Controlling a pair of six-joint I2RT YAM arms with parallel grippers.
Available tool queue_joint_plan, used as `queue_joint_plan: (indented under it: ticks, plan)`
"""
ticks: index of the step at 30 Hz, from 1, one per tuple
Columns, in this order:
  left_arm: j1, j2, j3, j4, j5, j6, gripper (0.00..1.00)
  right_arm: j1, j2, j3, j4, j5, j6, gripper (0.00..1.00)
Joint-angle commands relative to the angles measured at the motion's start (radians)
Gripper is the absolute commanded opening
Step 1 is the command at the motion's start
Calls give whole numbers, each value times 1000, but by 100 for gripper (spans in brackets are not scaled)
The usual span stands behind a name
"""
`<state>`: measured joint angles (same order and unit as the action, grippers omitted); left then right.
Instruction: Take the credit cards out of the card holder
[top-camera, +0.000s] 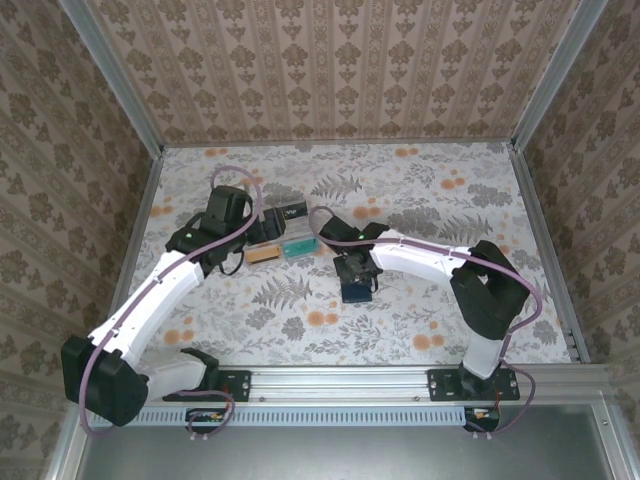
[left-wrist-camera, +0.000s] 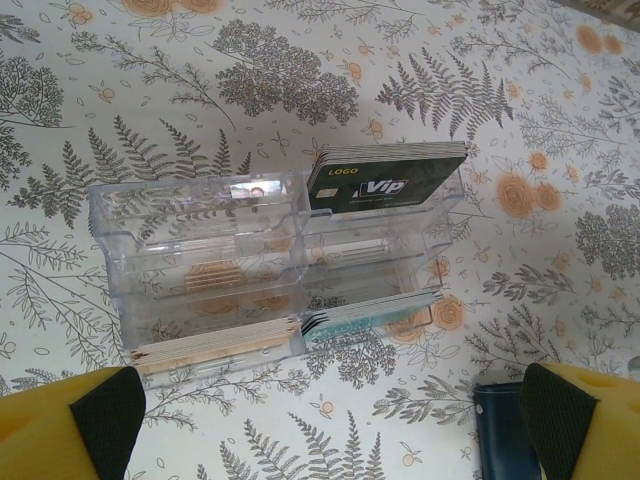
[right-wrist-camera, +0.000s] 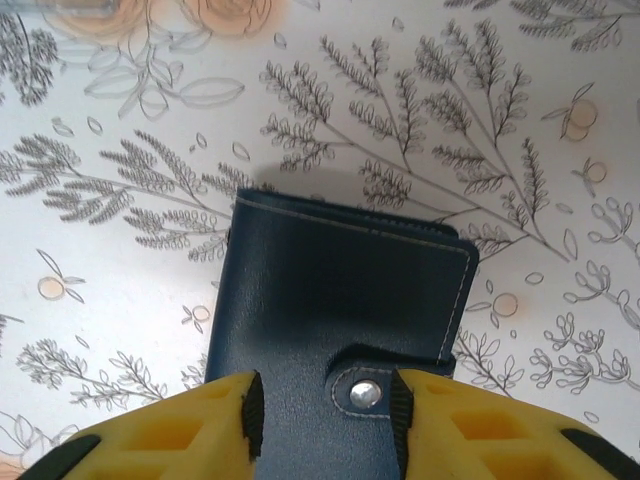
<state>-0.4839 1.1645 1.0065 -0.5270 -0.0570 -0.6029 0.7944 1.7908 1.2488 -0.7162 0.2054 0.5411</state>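
Note:
The card holder (right-wrist-camera: 340, 290) is a dark navy wallet lying closed on the floral table, its tab (right-wrist-camera: 365, 393) snapped shut. The closed cover hides any credit cards in it. My right gripper (right-wrist-camera: 322, 405) stands over its middle, jaws partly open. The right pad is against the tab's edge and the left pad rests on the cover, apart from the tab. From above, the right gripper (top-camera: 352, 272) sits over the card holder (top-camera: 356, 290). My left gripper (left-wrist-camera: 330, 420) is wide open and holds nothing. A corner of the card holder (left-wrist-camera: 505, 435) lies by its right finger.
A clear plastic tray (left-wrist-camera: 190, 200) stands ahead of the left gripper. It holds a dark "VIP" card stack (left-wrist-camera: 385, 180), a tan stack (left-wrist-camera: 215, 345) and a teal-edged stack (left-wrist-camera: 375, 312). In the top view the tray (top-camera: 280, 240) lies left of the card holder.

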Motion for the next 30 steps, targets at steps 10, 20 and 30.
queue_joint_plan:
  ticks: [10,20,30]
  plan:
    - [-5,-54,-26,-18,-18,-11,100,-6,79,-19,-42,39,-21,37]
    - [-8,-72,-26,-28,-17,-17,100,-11,24,-34,-57,46,-29,40]
    - [-18,-84,-37,-31,-21,-22,100,-21,24,-93,-17,16,-31,39]
